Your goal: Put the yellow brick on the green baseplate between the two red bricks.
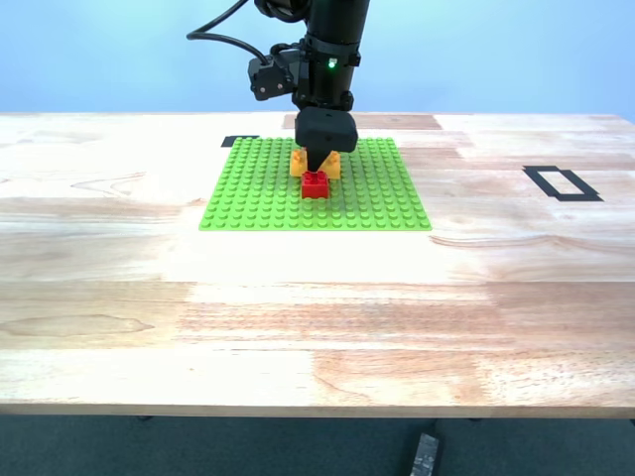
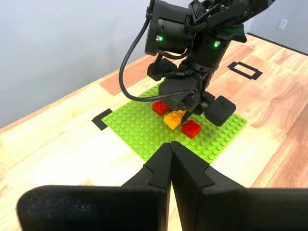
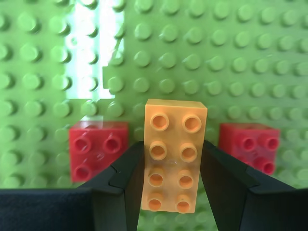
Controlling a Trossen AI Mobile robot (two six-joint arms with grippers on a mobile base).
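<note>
The green baseplate (image 1: 258, 198) (image 2: 139, 130) (image 3: 231, 57) lies flat on the wooden table. My second gripper (image 3: 173, 144) (image 1: 319, 159) (image 2: 185, 108) points straight down over it, shut on the yellow brick (image 3: 174, 159) (image 2: 174, 118) (image 1: 298, 164). The yellow brick sits low at the plate, between the two red bricks (image 3: 98, 149) (image 3: 250, 147) (image 2: 160, 107) (image 2: 191, 128). Only one red brick (image 1: 316, 185) shows in the exterior view. My first gripper (image 2: 171, 161) hangs well back from the plate, shut with nothing in it.
A black tape rectangle (image 1: 562, 183) (image 2: 245, 70) marks the table at the exterior view's right. A short black tape mark (image 1: 239, 141) (image 2: 101, 119) lies by a baseplate corner. Bare wood (image 1: 298, 327) stretches to the table's near edge.
</note>
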